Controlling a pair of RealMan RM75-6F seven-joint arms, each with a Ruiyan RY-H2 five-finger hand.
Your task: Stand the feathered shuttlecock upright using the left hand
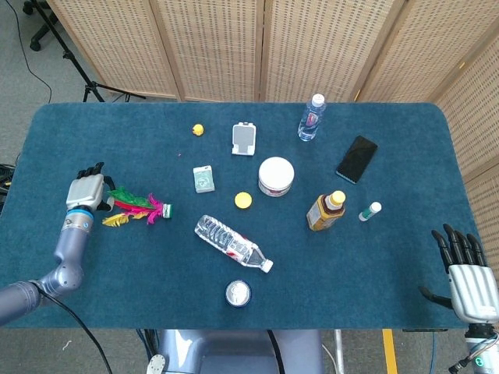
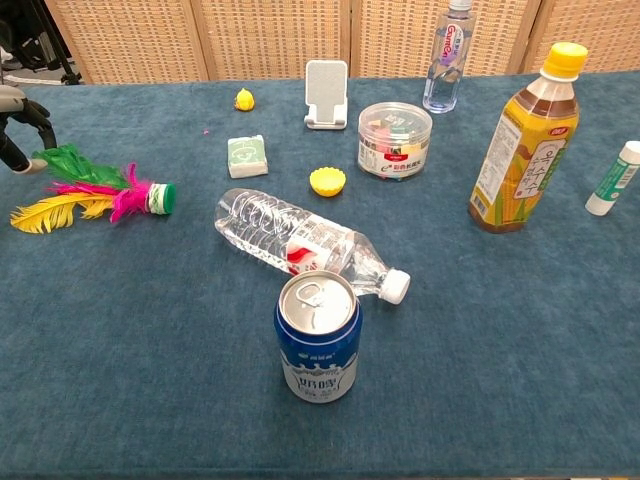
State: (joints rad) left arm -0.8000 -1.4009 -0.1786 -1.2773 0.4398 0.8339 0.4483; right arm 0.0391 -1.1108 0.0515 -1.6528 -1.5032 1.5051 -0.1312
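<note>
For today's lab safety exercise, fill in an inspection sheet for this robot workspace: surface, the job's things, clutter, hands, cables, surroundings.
Surface: blue cloth table.
Job's things: feathered shuttlecock lies on its side, green base toward the table's middle, feathers toward the left hand.
Clutter: lying water bottle, can, standing water bottle, juice bottle, round tub, yellow cap, phone, phone stand, small green box, white tube, small yellow toy.
Hands: left hand at the feather tips, holding nothing; right hand open at the table's near right corner.
Cables: black cable on the floor.
Surroundings: wicker screens, tripod legs.
</note>
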